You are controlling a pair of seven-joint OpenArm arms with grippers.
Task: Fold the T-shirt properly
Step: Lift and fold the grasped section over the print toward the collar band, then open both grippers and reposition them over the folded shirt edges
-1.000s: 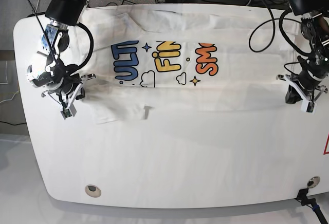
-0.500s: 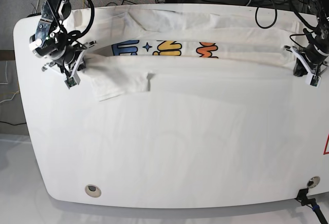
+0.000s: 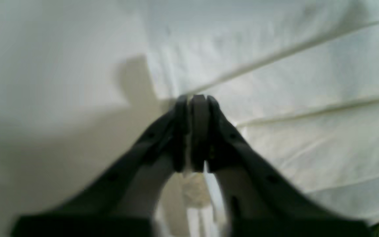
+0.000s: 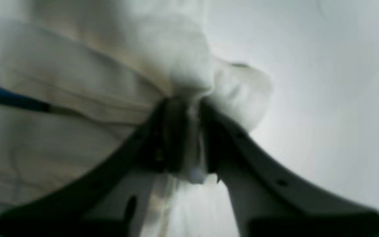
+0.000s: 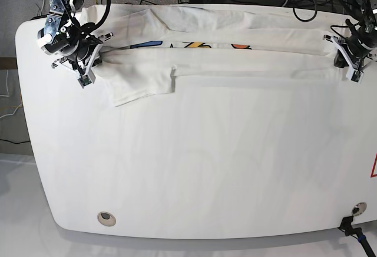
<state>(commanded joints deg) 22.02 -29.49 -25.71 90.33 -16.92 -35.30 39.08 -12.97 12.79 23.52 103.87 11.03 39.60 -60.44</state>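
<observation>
Base view: T-shirt (image 5: pixel 235 68) on surface (image 5: pixel 206 168), near edge folded toward far edge.
Left tool (image 5: pixel 352 63): clamped on cloth.
Right tool (image 5: pixel 87 69): clamped on cloth.
Risk: uneven release skews fold; loose sleeve (image 5: pixel 138 86) bunches.

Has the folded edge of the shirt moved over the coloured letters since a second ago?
Yes. The T-shirt edge, pinched by the right gripper and left gripper, has travelled toward the table's far edge, nearly covering the print.

White table (image 5: pixel 206 168), the folded T-shirt (image 5: pixel 235 56) along its far edge.
</observation>
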